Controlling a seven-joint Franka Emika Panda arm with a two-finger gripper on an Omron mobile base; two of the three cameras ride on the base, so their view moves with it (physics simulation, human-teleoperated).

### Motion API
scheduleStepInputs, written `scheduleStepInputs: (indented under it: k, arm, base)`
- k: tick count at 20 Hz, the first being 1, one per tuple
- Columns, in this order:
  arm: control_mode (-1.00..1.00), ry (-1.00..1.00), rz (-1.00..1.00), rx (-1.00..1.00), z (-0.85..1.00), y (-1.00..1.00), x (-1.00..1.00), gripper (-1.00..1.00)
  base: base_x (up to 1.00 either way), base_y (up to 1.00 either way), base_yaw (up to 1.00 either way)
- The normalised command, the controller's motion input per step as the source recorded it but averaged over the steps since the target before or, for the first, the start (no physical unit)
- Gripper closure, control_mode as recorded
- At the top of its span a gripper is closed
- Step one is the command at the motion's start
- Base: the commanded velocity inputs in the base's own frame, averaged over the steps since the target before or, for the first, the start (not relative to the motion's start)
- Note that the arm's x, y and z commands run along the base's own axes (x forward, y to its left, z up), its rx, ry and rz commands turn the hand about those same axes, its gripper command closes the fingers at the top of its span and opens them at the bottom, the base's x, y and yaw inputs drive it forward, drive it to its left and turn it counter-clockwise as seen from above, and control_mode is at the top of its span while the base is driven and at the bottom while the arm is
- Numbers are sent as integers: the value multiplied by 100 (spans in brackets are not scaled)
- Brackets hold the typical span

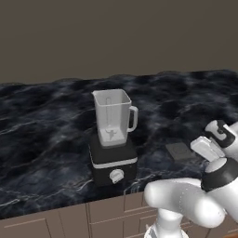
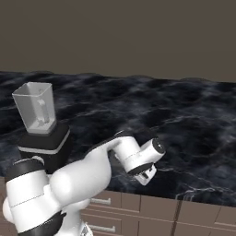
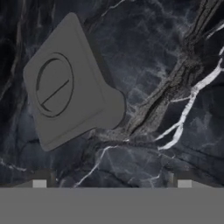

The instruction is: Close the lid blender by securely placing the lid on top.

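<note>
We see the end effector with its two finger tips spread wide apart at the bottom of the hand view, released and holding nothing, hanging over the dark marbled counter. In the left base view it sits at the right edge of the frame, just right of the lid. In the hand view the lid lies flat on the counter in the upper left of the frame, above the gap between the tips and apart from them; it is a grey square plate with rounded corners, turned so that one corner points to the top of the frame, and the slot in its oval mark runs diagonally from lower left to upper right. The blender stands upright left of centre in the left base view, well apart from the lid, its clear jar open at the top, handle to the right and knob facing the lower edge. The counter, black with white veins, runs across the frame; tan drawer fronts lie below it and a plain brown wall behind.
</note>
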Motion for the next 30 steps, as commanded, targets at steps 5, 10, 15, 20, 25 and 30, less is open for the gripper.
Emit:
scheduleStepInputs:
  k: [5,10,15,20,25,30]
  arm:
    - [-100,0,-3,7,-12,0,23,-100]
    - [-100,0,-4,4,-13,0,31,-100]
    - [-100,0,-5,1,-19,4,29,-100]
    - [-100,0,-4,1,-21,1,24,-100]
    - [-100,0,-4,3,-16,18,3,-100]
    - [-100,0,-6,5,-8,39,0,-100]
  base:
    - [0,0,0]
    - [0,0,0]
    - [0,0,0]
    - [0,0,0]
    - [0,0,0]
    - [0,0,0]
